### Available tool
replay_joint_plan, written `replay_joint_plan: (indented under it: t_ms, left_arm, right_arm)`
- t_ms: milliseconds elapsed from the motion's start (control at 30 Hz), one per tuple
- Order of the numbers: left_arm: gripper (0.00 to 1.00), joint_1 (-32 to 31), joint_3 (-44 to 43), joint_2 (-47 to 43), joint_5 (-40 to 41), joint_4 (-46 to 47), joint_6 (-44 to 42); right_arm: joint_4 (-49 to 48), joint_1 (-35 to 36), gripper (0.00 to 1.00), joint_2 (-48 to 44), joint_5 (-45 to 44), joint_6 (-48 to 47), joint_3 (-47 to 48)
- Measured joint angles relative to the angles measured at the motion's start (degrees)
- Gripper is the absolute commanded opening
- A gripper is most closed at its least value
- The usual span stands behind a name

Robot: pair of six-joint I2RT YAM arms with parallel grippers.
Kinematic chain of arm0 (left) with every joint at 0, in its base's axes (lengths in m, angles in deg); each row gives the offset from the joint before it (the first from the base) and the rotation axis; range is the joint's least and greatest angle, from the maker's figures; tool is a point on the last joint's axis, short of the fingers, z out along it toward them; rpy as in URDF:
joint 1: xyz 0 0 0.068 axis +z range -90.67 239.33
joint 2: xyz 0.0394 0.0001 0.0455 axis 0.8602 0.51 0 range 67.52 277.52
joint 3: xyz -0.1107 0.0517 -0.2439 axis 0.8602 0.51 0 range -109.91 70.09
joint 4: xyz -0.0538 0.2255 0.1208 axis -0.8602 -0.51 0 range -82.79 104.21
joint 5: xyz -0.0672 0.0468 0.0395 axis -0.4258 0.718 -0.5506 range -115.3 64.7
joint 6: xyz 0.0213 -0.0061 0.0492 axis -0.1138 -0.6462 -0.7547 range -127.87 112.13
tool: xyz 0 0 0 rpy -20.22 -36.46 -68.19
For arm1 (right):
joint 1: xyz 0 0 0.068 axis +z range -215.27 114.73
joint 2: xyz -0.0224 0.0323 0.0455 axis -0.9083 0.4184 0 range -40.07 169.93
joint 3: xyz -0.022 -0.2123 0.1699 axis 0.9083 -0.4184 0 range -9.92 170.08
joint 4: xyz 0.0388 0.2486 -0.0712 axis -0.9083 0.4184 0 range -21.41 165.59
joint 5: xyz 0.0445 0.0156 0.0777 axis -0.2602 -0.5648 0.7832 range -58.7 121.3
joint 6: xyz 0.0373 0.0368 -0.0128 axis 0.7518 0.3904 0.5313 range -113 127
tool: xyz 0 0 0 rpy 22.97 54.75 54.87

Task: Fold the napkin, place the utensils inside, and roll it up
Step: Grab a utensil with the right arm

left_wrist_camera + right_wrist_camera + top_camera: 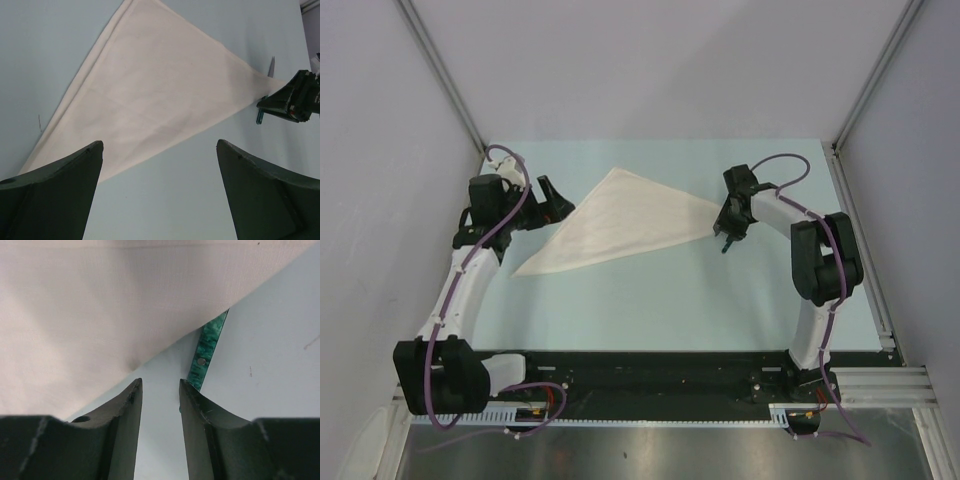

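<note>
On the pale blue desk (670, 300), soft white cloth napkin (620, 225) sits folded into a triangle, tip draped over the slim marbled-teal knife (206, 347). Right tool (160, 385) part open at its handle, left tool (159, 144) wide apart.

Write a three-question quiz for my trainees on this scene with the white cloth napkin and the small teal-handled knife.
1. True or false: the large white cloth napkin lies folded into a triangle.
2. Where is the slim teal-handled knife? A) clamped in the right gripper; B) partly under the napkin's corner; C) lying wholly on top of the napkin.
3. Fill in: the left gripper is ____ and holds nothing.
Key: 1 true; 2 B; 3 open.
</note>
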Motion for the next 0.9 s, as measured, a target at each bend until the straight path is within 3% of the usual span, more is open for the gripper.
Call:
replay_joint_plan:
  t_ms: [700,833,900]
  left_arm:
    - [1.0,2.36,0.07,-0.39,-4.59,0.22,0.07]
    - [1.0,2.91,0.07,-0.35,-5.16,0.22,0.07]
    - [1.0,3.17,0.07,-0.28,-5.31,0.26,0.07]
  right_arm:
    - [6.6,-0.02,0.38,2.03,-6.45,1.57,2.05]
    - [6.23,-0.92,0.32,2.78,-6.36,1.57,2.16]
    - [6.1,-1.36,0.23,2.91,-6.29,1.49,2.27]
